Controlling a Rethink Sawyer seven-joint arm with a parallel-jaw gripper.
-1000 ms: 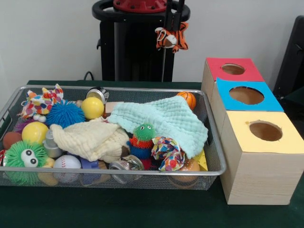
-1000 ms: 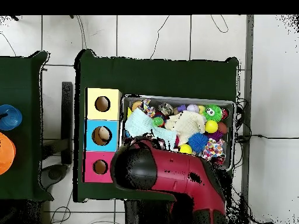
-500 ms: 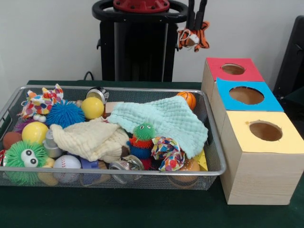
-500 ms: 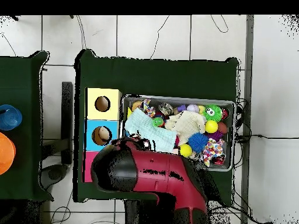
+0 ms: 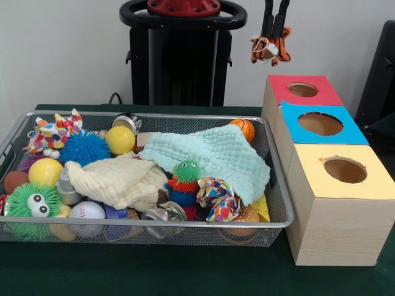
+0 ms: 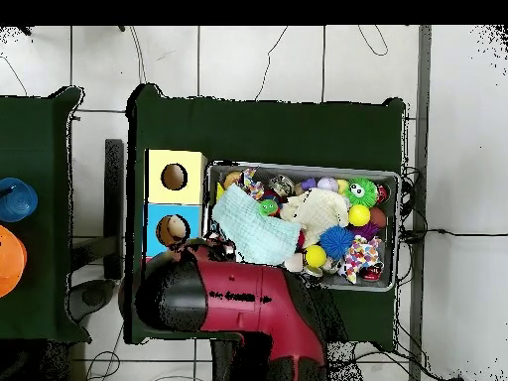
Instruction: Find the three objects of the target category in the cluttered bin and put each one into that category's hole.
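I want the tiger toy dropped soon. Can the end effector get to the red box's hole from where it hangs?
Probably yes. The end effector holds the tiger toy in open air above and just beside the red box; its hole is uncovered, with nothing between.

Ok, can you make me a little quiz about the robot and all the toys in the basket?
1. True or false: the pincer is holding a striped tiger toy up in the air.
2. Which box top is closest under the tiger toy? A) the red box B) the blue box C) the yellow box
3. Fill in: the small orange basketball sits at the back corner of the wire basket, next to the mint green ____.

Key: 1 true; 2 A; 3 cloth.
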